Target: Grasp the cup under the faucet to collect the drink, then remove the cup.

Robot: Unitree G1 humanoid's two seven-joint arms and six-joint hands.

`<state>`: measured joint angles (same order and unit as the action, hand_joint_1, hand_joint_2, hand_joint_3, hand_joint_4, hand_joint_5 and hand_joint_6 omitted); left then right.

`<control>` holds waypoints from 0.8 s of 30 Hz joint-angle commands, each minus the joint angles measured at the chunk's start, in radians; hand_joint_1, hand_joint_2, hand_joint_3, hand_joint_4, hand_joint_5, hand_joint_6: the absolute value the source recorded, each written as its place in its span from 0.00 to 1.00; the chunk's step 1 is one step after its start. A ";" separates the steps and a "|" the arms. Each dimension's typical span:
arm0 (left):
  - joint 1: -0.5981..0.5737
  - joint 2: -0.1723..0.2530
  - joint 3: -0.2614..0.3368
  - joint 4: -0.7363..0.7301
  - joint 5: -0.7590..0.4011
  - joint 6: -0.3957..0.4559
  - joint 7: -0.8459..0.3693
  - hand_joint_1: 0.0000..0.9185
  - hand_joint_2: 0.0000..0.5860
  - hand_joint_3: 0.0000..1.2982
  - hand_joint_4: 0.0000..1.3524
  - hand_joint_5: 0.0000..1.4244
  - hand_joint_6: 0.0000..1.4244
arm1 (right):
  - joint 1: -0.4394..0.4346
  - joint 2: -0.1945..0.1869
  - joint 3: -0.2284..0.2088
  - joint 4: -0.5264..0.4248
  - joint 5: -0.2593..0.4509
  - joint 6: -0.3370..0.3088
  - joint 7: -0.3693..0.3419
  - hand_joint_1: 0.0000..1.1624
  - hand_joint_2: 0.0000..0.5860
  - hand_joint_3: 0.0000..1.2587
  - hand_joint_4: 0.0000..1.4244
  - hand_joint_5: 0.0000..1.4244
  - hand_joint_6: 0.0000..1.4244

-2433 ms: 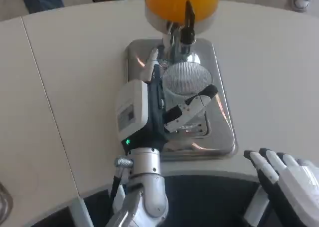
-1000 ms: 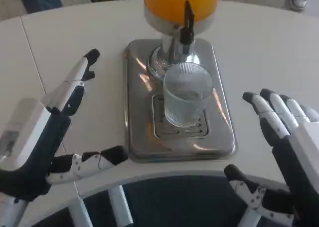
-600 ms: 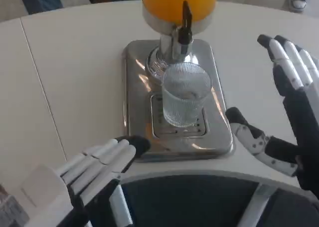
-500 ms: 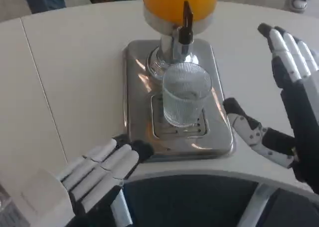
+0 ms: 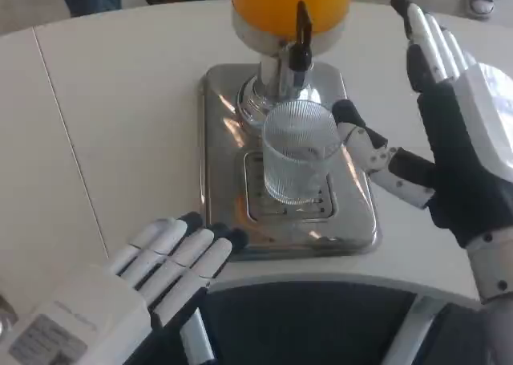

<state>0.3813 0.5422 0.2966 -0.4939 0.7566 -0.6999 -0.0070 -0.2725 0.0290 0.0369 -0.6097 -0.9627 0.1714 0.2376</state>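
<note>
A clear ribbed cup [image 5: 301, 152] stands upright on the drip grate of the steel tray [image 5: 220, 140], right below the black-handled faucet [image 5: 301, 40] of the orange drink dispenser [image 5: 291, 4]. The cup looks empty. My right hand [image 5: 445, 132] is open just right of the cup, fingers pointing away from me, thumb reaching toward the cup's rim without a clear touch. My left hand [image 5: 152, 273] is held open above the table's front edge, its fingertips at the tray's front left corner.
The white table [image 5: 120, 124] stretches wide to the left of the tray, with a seam line running down it. The table's curved front edge is close to both hands. Shoes and legs of people show past the far edge.
My right hand has moved forward and left, closing in on the cup with its thumb near the rim. My left hand moved left, away from the cup.
</note>
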 commanded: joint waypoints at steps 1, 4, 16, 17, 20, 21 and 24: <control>0.000 -0.007 -0.020 -0.025 0.024 0.026 -0.021 0.17 0.16 0.00 0.00 0.00 0.03 | -0.064 -0.028 0.002 0.043 0.027 0.028 -0.034 0.34 0.73 0.00 0.00 0.00 0.02; -0.004 -0.006 -0.037 -0.030 0.032 0.049 -0.032 0.17 0.16 0.00 0.00 0.00 0.03 | -0.132 -0.040 0.023 0.103 0.045 0.040 -0.057 0.34 0.74 0.00 0.00 0.00 0.02; -0.031 0.008 -0.064 -0.011 0.053 0.106 -0.047 0.15 0.17 0.00 0.00 0.00 0.03 | -0.303 -0.034 0.128 0.295 0.106 0.027 -0.188 0.34 0.76 0.00 0.00 0.00 0.02; -0.035 0.008 -0.066 -0.008 0.053 0.112 -0.048 0.15 0.17 0.00 0.00 0.00 0.03 | -0.305 -0.027 0.140 0.302 0.109 0.026 -0.201 0.34 0.76 0.00 0.00 0.00 0.02; -0.045 0.009 -0.073 -0.004 0.053 0.127 -0.049 0.15 0.17 0.00 0.00 0.00 0.03 | -0.302 -0.018 0.169 0.304 0.118 0.026 -0.223 0.34 0.75 0.00 0.00 0.00 0.02; -0.047 0.010 -0.076 -0.003 0.053 0.131 -0.049 0.15 0.17 0.00 0.00 0.00 0.03 | -0.300 -0.016 0.176 0.303 0.119 0.026 -0.228 0.34 0.75 0.00 0.00 0.00 0.02; -0.051 0.016 -0.085 -0.001 0.053 0.139 -0.050 0.15 0.17 0.00 0.00 0.00 0.03 | -0.280 0.002 0.215 0.283 0.119 0.028 -0.243 0.35 0.75 0.00 0.00 0.00 0.02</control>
<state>0.3242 0.5480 0.2217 -0.5013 0.7957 -0.5675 -0.0429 -0.5639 0.0155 0.2253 -0.3080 -0.8512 0.2081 0.0146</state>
